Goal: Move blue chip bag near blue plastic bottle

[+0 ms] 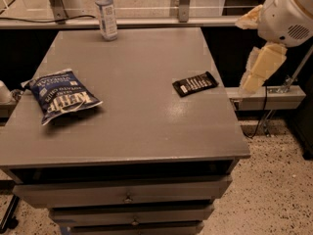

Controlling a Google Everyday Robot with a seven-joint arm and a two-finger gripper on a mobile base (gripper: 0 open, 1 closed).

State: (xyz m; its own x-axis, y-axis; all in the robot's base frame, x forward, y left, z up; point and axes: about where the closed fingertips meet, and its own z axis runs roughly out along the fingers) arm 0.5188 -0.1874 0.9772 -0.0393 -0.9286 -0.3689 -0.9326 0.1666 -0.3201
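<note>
Gripper (257, 75) hangs tilted down, right of the table (146, 131) (grip: cannot tell). Crinkly blue chip bag (61, 96) lies flat; blue plastic bottle (106, 12) stands upright.

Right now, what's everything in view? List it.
blue chip bag: 1, dark blue with white lettering, lying on the table's left side
blue plastic bottle: 1, clear with a pale label, upright at the table's far edge
black packet: 1, black, flat on the table's right side
table: 1, grey, centre; drawer fronts below
gripper: 1, cream, beyond the table's right edge, touching no item
</note>
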